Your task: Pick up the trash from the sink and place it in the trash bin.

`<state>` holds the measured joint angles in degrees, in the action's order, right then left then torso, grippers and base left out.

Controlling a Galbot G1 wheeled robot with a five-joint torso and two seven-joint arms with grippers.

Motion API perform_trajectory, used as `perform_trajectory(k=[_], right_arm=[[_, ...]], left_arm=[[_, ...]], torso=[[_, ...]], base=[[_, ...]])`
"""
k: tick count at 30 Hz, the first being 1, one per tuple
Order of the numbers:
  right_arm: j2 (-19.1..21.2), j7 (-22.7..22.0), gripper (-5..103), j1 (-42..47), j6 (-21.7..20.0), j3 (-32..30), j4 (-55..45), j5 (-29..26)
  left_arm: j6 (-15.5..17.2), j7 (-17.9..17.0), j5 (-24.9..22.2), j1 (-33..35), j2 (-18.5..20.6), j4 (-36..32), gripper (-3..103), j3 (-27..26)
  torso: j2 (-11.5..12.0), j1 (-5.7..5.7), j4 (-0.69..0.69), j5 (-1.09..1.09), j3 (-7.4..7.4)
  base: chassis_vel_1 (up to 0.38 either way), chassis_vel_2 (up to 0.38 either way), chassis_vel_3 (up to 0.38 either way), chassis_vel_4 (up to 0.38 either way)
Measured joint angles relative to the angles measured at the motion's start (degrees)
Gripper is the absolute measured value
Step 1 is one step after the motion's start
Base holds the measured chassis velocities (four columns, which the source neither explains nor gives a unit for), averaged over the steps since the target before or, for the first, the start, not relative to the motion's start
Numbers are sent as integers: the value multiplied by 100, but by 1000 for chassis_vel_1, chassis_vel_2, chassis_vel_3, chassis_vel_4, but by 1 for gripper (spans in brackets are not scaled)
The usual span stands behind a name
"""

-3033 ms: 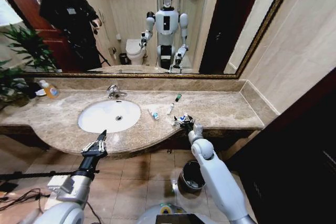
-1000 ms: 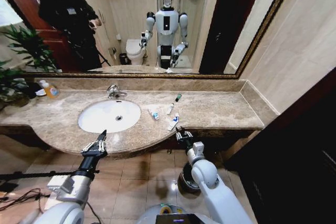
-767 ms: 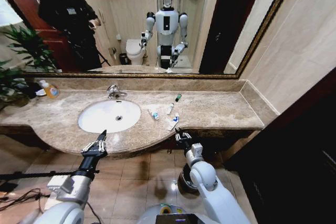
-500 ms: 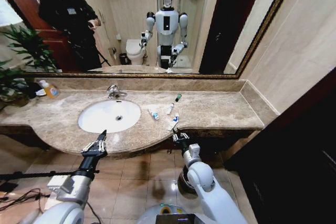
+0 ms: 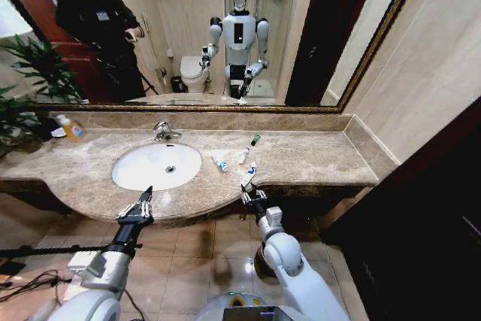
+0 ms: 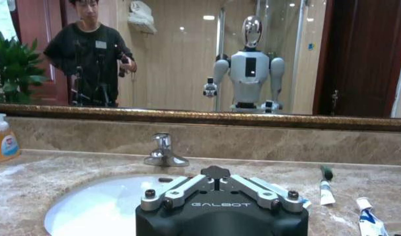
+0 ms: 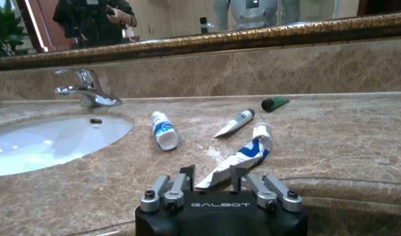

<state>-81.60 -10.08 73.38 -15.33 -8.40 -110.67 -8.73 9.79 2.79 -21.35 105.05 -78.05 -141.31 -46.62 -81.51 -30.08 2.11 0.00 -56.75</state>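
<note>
The right gripper [image 5: 246, 192] is reaching for the long flat white and blue packet [image 7: 238, 156] on the brown marble counter [image 5: 316, 157]. Its fingers are spread apart and hold nothing. The packet lies just in front, at 3 o'clock from the oval white sink [image 5: 156, 165], beside two small white tubes [image 7: 163, 130]. Next I think it must slide forward and pinch the packet. The left gripper [image 5: 138, 208] waits at the sink's 6 o'clock, fingers shut.

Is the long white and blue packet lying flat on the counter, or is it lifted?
Lying flat on the counter: the packet rests there, ahead of the right tool.
</note>
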Motion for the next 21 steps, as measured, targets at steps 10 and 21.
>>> perform_trajectory(k=[10,21], right_arm=[[-6,49,8,-91,5,-40,168,-9],[-25,91,0,-176,4,-23,274,-33]], left_arm=[[0,0,0,0,0,0,0,0],[0,0,0,0,0,0,0,0]], torso=[[0,0,0,0,0],[0,0,0,0,0]], base=[[0,0,0,0],[0,0,0,0]])
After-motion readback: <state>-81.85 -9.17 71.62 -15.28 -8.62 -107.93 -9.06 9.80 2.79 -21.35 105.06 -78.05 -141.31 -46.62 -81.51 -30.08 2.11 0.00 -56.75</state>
